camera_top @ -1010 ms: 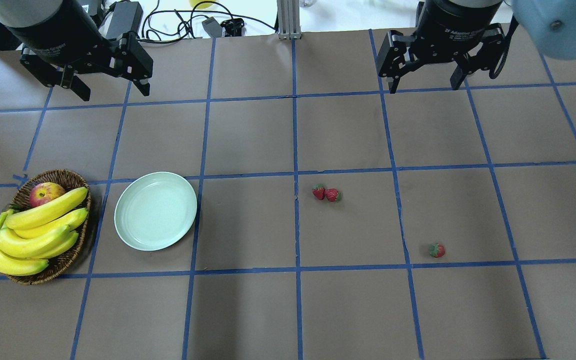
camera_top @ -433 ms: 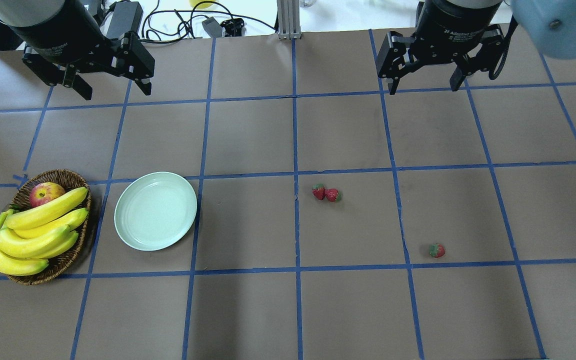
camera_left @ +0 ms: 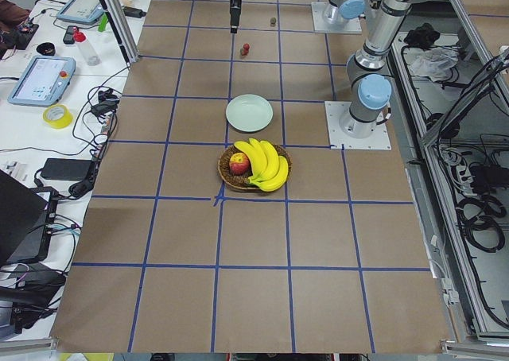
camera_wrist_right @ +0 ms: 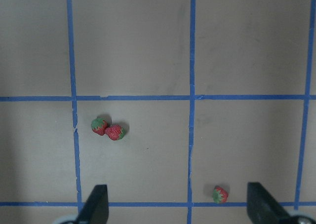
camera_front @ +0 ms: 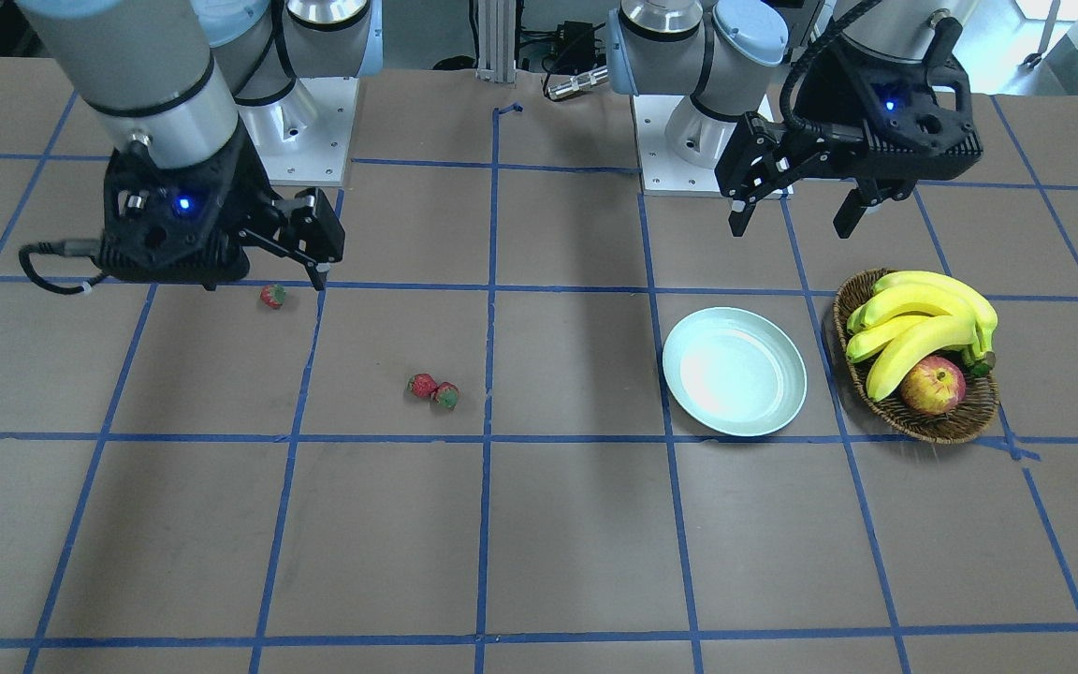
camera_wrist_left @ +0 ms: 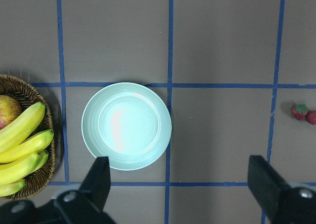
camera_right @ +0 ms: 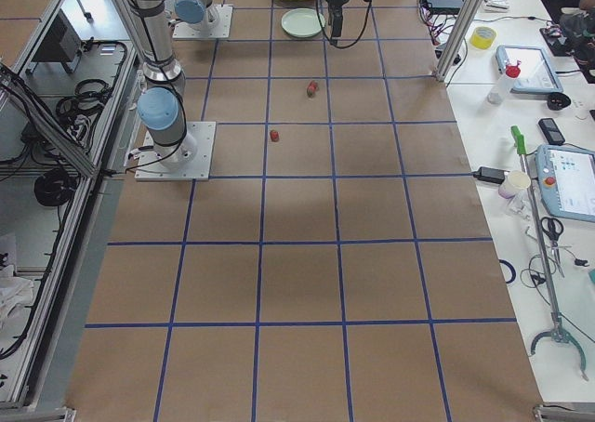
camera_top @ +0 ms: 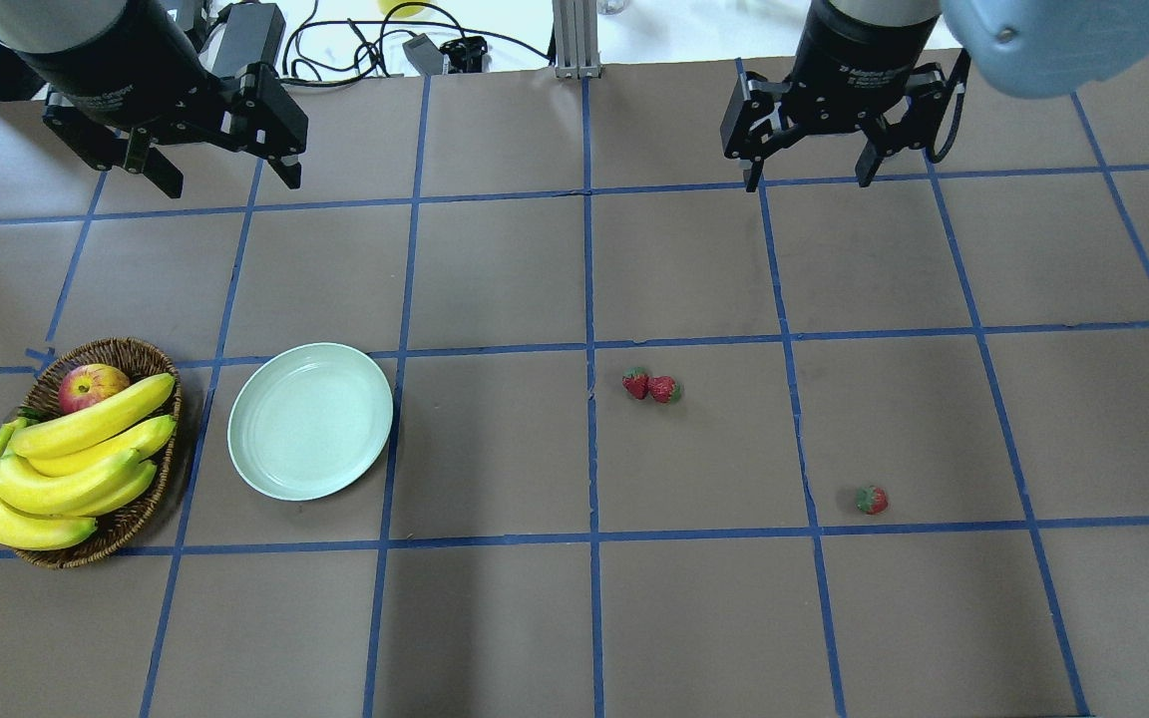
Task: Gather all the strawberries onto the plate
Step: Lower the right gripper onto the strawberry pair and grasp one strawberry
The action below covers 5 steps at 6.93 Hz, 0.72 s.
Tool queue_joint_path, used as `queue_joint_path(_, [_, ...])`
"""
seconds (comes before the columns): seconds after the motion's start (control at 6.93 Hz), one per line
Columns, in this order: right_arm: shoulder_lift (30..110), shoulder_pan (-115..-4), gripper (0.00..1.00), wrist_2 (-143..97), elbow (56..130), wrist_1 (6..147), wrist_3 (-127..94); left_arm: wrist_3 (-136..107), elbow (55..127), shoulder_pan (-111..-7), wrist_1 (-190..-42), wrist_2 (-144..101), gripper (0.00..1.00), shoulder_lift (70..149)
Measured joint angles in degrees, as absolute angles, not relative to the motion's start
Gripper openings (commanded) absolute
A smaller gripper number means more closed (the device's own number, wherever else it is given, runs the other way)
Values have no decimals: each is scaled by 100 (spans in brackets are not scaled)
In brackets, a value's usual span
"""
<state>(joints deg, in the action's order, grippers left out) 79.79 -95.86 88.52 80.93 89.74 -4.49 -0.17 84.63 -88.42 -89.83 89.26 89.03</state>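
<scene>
Plate: the pale green plate (camera_top: 310,420) is seen lying flat on the brown table (camera_top: 495,618).
Strawberry pair: two strawberries (camera_top: 650,386) are found touching each other on the table, well apart from the plate on its right in the overhead view.
Lone strawberry: a third strawberry (camera_top: 872,500) is placed farther from the plate on that same side, apart from the pair.
Left gripper: the left gripper (camera_top: 230,184) is held above the table beyond the plate's far side, its fingers spread wide with nothing between them.
Right gripper: the right gripper (camera_top: 810,181) is held well apart from the plate, beyond the strawberries, its fingers parted and nothing gripped.
Basket: a wicker basket (camera_top: 148,360) with bananas (camera_top: 76,449) and an apple (camera_top: 91,384) is set just beside the plate, opposite the strawberries.
</scene>
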Motion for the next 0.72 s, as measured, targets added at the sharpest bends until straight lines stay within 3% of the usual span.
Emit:
queue_joint_path(0.29, [7321, -10072, 100, 8803, 8318, 9610, -458, -17, 8456, -8842, -8983, 8922, 100, 8884])
queue_joint_path(0.72, [6926, -10496, 98, 8811, 9956, 12022, -494, -12, 8461, -8842, -8983, 8921, 100, 8877])
